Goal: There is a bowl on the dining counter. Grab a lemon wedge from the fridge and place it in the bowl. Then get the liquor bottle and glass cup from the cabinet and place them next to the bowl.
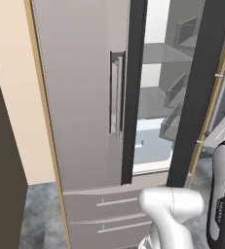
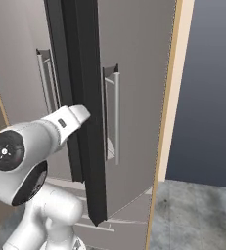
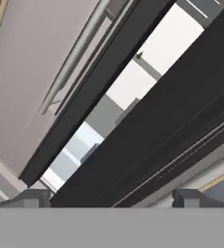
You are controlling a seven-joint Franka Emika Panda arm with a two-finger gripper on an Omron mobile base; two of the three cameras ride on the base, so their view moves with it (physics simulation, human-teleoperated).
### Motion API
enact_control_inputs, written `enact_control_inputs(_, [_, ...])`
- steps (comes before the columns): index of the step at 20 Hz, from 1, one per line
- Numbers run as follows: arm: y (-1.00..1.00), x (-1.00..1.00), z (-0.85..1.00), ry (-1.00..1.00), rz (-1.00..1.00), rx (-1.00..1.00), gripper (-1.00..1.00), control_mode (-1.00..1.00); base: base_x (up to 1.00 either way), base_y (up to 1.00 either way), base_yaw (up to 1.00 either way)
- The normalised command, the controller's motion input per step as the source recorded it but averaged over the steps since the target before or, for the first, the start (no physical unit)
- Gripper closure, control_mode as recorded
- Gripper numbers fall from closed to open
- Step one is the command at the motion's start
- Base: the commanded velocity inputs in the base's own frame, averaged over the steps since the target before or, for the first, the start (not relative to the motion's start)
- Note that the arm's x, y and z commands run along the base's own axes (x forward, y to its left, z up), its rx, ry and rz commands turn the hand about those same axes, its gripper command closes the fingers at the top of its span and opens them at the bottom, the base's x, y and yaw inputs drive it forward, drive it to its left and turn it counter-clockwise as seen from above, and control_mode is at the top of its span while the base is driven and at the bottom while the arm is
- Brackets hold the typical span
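Lemon wedge (image 3: 139, 55): a tiny yellow-green speck, probably the wedge though too small to be sure, sits on a white shelf deep inside the fridge (image 1: 80, 97), seen through the narrow gap between the 2 doors in the hand view. The fridge's right door (image 2: 129, 97) is swung partly open, its dark inner edge facing the base cameras; the left door (image 1: 77, 87) is closed, with its long vertical handle (image 1: 116, 92) beside the gap. Through the opening the left base view shows grey shelves and door bins (image 1: 177, 92) against a white interior. Below are 2 drawers (image 1: 104, 202) with bar handles. The tool (image 3: 111, 196) hangs in front of the gap, its 2 dark fingertips (image 3: 33, 197) spread wide apart with the open door's dark edge between them. The white arm (image 2: 31, 146) reaches toward the open door's edge.
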Motion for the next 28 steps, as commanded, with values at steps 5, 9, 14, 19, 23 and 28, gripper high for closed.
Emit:
enact_control_inputs(5, [0.92, -0.01, 0.34, 0.0, -0.06, -0.27, -1.0, -1.0, 0.0, 0.0, 0.0])
enact_control_inputs(9, [0.71, 0.35, 0.07, 0.03, -0.25, -0.27, -1.0, -1.0, 0.0, 0.0, 0.0])
enact_control_inputs(14, [0.17, 0.38, -0.2, 0.02, -0.18, -0.08, -1.0, -1.0, 0.0, 0.0, 0.0])
enact_control_inputs(19, [0.0, 0.56, -0.01, 0.09, -0.06, 0.0, -1.0, -1.0, 0.0, 0.0, 0.0])
enact_control_inputs(23, [0.0, 0.77, 0.0, 0.07, -0.06, 0.0, -1.0, -1.0, 0.0, 0.0, 0.0])
enact_control_inputs(28, [-0.01, 0.79, -0.05, 0.0, -0.02, 0.0, -1.0, -1.0, 0.0, 0.0, 0.0])
